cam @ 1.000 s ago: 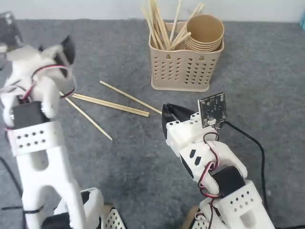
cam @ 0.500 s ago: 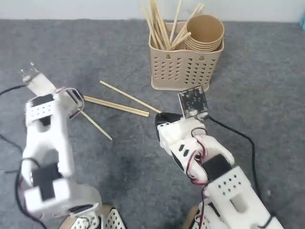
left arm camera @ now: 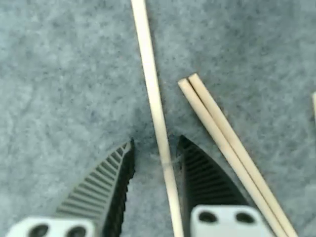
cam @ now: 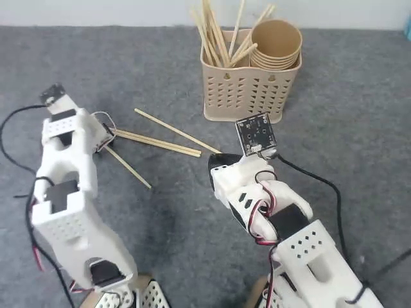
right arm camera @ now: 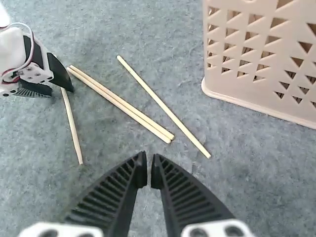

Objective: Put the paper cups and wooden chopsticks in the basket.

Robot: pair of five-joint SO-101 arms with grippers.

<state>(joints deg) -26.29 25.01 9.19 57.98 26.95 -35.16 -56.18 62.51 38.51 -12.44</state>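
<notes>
On grey carpet point(cam: 160, 212), left arm's point(cam: 64, 173) open jaws straddle 1 chopstick point(left arm camera: 153, 98); right jaws hover empty, nearly shut.

Paired chopsticks point(left arm camera: 223, 133) crowd the left end effector point(left arm camera: 156, 140).

The grey felt-covered desk point(cam: 359, 96) carries a beige perforated plastic basket point(cam: 247, 93), well ahead of the right fingers point(right arm camera: 118, 192). One pale wooden chopstick point(left arm camera: 155, 108) lies between the left fingers point(left arm camera: 111, 187), a touching pair point(left arm camera: 227, 143) just beside them, and a fourth chopstick point(right arm camera: 163, 106) near the right fingers.

White arms point(cam: 64, 192), black ribbed hands point(right arm camera: 148, 167), red wires point(cam: 258, 218)
</notes>
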